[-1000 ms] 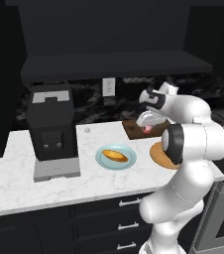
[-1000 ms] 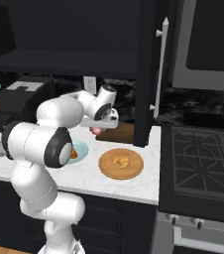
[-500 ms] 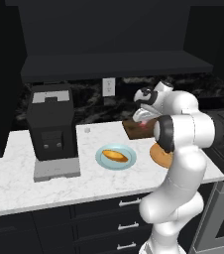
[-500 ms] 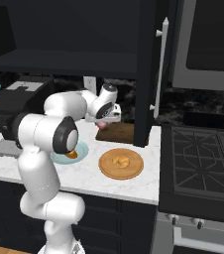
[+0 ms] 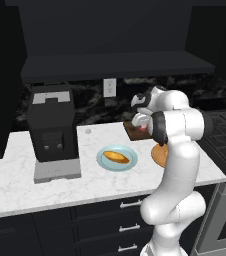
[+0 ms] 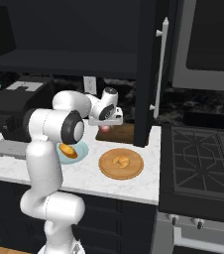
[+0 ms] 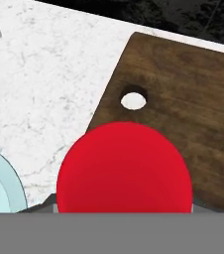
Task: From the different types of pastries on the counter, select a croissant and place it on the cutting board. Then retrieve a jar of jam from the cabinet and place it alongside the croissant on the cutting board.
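I saw the cutting board [image 7: 183, 94] at the counter's [image 5: 15, 185] back edge, the jar [image 7: 124, 168] above its corner.

Coffee machine [image 5: 52, 127], blue plate [image 5: 117, 158], round wooden plate [image 6: 121, 163].

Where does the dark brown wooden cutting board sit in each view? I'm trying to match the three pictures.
Left base view: dark brown wooden cutting board right of centre, mostly hidden behind the white arm.
Right base view: board at centre, beside the black cabinet door.
Hand view: board across the upper right, behind the red round jar.
Shared landmark: light blue plate on the counter nearby.
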Robot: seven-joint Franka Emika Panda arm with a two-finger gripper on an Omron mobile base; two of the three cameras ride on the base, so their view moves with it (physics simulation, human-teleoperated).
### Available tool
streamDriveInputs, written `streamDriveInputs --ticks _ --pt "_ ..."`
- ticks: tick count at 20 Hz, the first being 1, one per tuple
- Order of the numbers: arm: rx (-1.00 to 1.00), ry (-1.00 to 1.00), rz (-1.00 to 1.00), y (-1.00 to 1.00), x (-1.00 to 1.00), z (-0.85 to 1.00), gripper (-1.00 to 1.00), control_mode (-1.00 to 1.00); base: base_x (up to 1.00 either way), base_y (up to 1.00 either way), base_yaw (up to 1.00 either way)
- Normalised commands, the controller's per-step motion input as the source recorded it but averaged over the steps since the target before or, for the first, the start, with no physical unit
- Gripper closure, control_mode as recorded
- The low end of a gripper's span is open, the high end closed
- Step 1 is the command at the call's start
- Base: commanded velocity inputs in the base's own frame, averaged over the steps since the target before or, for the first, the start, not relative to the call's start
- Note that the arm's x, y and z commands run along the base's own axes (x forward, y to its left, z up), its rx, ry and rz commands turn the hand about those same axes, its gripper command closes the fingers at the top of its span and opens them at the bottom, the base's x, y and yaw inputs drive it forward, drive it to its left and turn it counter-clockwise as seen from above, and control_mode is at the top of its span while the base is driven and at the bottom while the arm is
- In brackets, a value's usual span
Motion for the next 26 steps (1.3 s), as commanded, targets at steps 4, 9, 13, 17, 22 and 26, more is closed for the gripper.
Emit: streamDriveInputs --ticks 4,9,13,17,22,26 --pt "-0.01 -0.02 0.0 -0.08 0.4 0.0 1.0 -1.0 0.0 0.0 0.0" --pt "-0.03 0.03 0.0 0.0 0.13 -0.19 1.0 -1.0 0.0 0.0 0.0" --pt "-0.08 0.0 0.0 0.0 0.16 -0.38 1.0 -1.0 0.0 0.0 0.0" --pt "-0.05 -0.07 0.0 0.0 0.29 -0.25 1.0 -1.0 0.0 0.0 0.0" --pt "-0.01 -0.15 0.0 0.0 0.29 -0.25 1.0 -1.0 0.0 0.0 0.0" --pt "0.0 -0.09 0.0 0.0 0.12 -0.31 1.0 -1.0 0.0 0.0 0.0"
